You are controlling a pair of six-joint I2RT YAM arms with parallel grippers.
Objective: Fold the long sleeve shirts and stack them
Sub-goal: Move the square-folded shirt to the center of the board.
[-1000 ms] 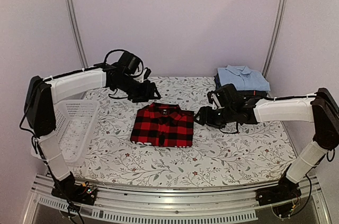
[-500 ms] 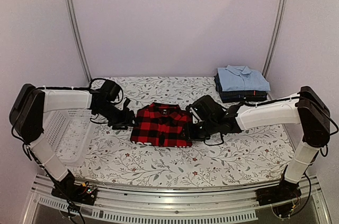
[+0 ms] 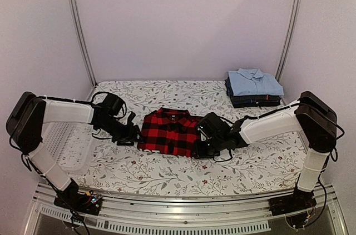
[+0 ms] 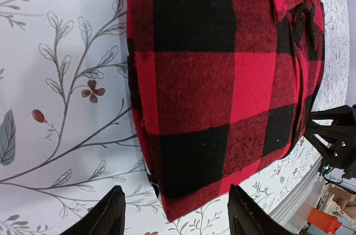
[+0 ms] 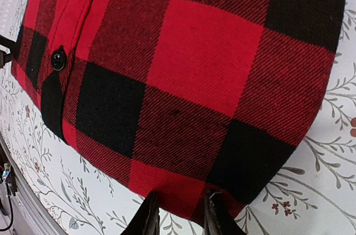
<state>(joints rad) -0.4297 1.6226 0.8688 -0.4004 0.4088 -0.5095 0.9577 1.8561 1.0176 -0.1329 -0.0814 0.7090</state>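
Both arms lowered onto plaid shirt (image 3: 169,131), folded flat between them. Right gripper (image 5: 181,213): narrowed, pinching the hem at its fingertips. Left gripper (image 4: 172,213): spread wide, straddling shirt's edge, nothing gripped. Stack (image 3: 254,86): well beyond right gripper. Lift-and-transfer likely next.

1. The left gripper (image 4: 175,214) is holding its two dark fingers (image 4: 105,215) well apart, gripping nothing.
2. The red-and-black check shirt (image 4: 222,79) is lying folded just ahead of the gripper, its nearest corner sitting between the fingertips.
3. The floral tablecloth (image 4: 55,51) is showing bare ahead and to the gripper's left.
4. A black robot part (image 4: 334,135) is showing past the shirt's edge, ahead and far to the gripper's right.
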